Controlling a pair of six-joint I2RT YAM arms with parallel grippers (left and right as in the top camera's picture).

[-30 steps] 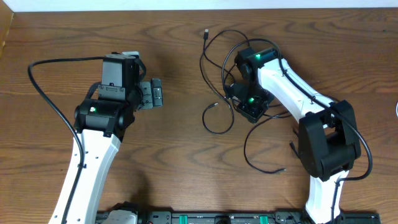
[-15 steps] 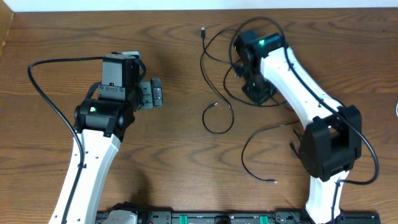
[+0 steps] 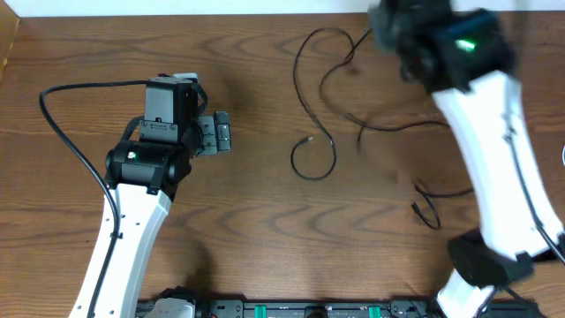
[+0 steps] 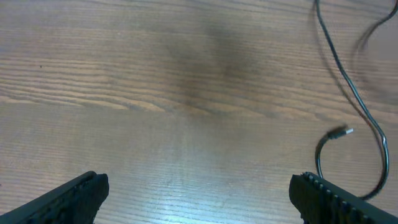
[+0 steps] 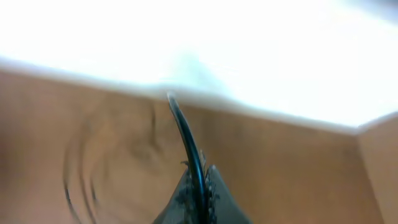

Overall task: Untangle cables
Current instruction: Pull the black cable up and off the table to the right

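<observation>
Cables [image 3: 336,161]: one black strand [image 5: 189,146] is pinched in my right gripper's [image 5: 200,190] closed jaws, though that wrist view is badly smeared; the rest trails in loose loops across the table's [image 3: 265,230] right half, partly behind the blurred arm; my left gripper [image 4: 199,196] gapes wide over bare wood, fingertips cut off.

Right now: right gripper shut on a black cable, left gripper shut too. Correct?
No. The left gripper is open, jaws wide apart, per the left wrist view. The right gripper is shut on the black cable.
</observation>
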